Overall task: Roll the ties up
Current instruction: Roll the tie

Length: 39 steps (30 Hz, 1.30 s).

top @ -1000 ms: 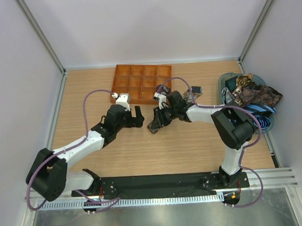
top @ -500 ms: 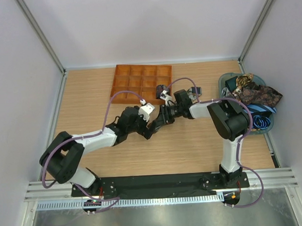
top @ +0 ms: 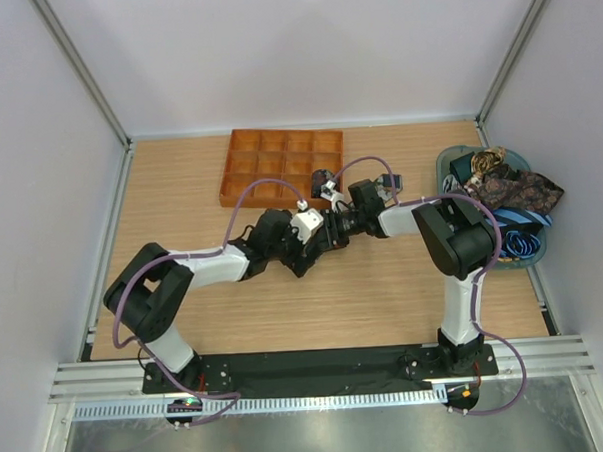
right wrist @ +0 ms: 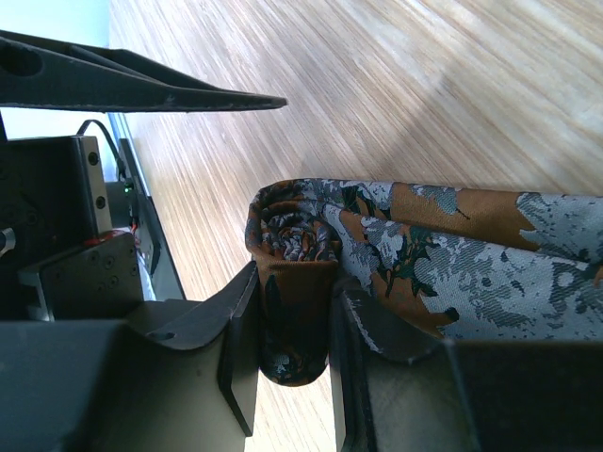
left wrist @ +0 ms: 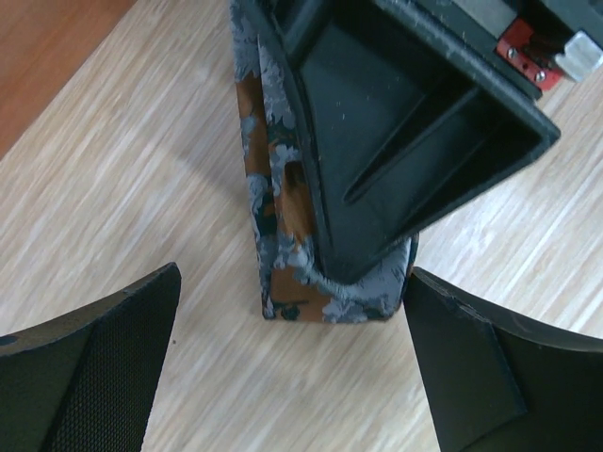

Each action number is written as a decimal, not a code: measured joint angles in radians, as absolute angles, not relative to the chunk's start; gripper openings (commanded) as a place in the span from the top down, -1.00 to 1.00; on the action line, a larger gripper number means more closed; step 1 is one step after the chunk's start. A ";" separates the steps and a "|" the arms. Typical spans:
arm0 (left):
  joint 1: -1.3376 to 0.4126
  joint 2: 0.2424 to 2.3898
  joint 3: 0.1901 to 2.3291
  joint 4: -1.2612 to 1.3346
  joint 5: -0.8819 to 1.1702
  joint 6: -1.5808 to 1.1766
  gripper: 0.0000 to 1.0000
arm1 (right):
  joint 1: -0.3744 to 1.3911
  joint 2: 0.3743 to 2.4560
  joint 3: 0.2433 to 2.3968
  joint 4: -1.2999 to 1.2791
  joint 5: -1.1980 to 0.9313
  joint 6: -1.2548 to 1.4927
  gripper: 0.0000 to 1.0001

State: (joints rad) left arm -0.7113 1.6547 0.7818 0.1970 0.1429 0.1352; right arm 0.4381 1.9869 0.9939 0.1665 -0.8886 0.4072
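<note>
A brown paisley tie (right wrist: 443, 254), rolled into a coil at one end (left wrist: 316, 282), stands on the wooden table near the middle (top: 318, 249). My right gripper (right wrist: 294, 325) is shut on the coil, one finger on each side. It also shows in the top view (top: 332, 235), and its black finger (left wrist: 396, 141) covers the coil's top in the left wrist view. My left gripper (left wrist: 292, 320) is open wide, with the coil's end between its fingertips and up against the right one. It also shows in the top view (top: 305, 254). More ties (top: 510, 189) are piled at the right.
An orange gridded tray (top: 279, 162) lies at the back of the table, just behind both grippers. A teal bin (top: 449, 164) at the right edge holds the pile of paisley and blue striped ties. One left finger (right wrist: 141, 89) shows in the right wrist view.
My left arm has swung right and forward, bringing its open gripper up to the coil. My right gripper has kept its hold and shifted slightly back and right.
</note>
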 measured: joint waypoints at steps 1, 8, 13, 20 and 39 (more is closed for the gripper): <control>-0.712 1.663 0.789 0.197 0.143 0.139 -0.99 | 0.438 1.988 0.994 0.168 -0.890 0.408 0.68; -0.723 1.720 0.842 0.157 0.130 0.162 -0.93 | 0.438 1.990 0.994 0.169 -0.894 0.415 0.67; -0.733 1.741 0.864 0.119 0.111 0.160 -0.44 | 0.438 1.990 0.994 0.169 -0.894 0.416 0.67; -0.754 1.761 0.910 0.043 0.129 0.129 0.22 | 0.438 1.990 0.991 0.187 -0.882 0.421 0.65; -0.826 1.757 0.941 -0.044 0.095 0.082 0.31 | 0.441 1.885 0.887 0.144 -0.809 0.414 -0.17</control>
